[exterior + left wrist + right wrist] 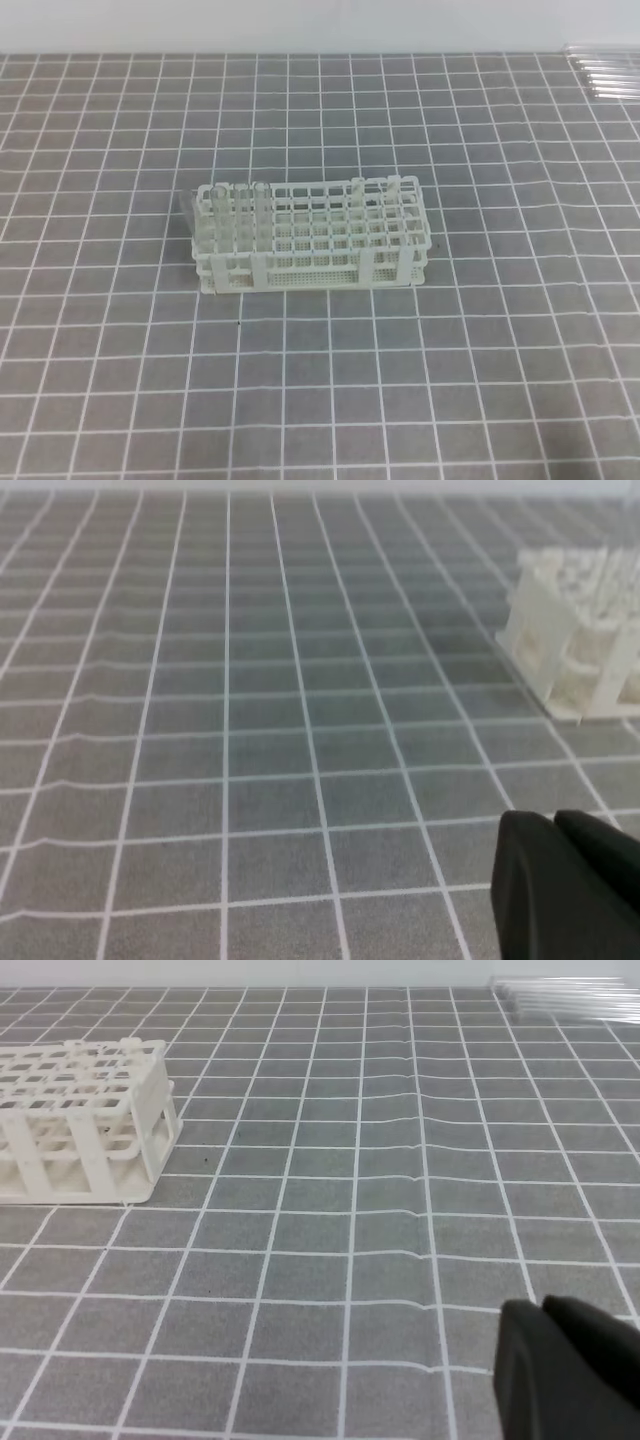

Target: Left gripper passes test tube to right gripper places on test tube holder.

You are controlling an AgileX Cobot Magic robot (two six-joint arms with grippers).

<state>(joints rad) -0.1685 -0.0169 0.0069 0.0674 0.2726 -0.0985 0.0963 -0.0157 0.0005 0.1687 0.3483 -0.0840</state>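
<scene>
The white test tube holder [318,268] stands mid-table; it also shows in the left wrist view [560,640] and the right wrist view [85,1120]. Several clear test tubes [236,212] stand upright in its left end. More clear test tubes [606,76] lie side by side at the far right corner [570,995]. Neither gripper appears in the high view. The left gripper [556,822] and the right gripper [544,1307] each show only as black fingers pressed together, low over the mat and holding nothing.
A grey mat with a white grid covers the whole table [320,400]. The mat's far edge meets a pale wall [300,25] at the back.
</scene>
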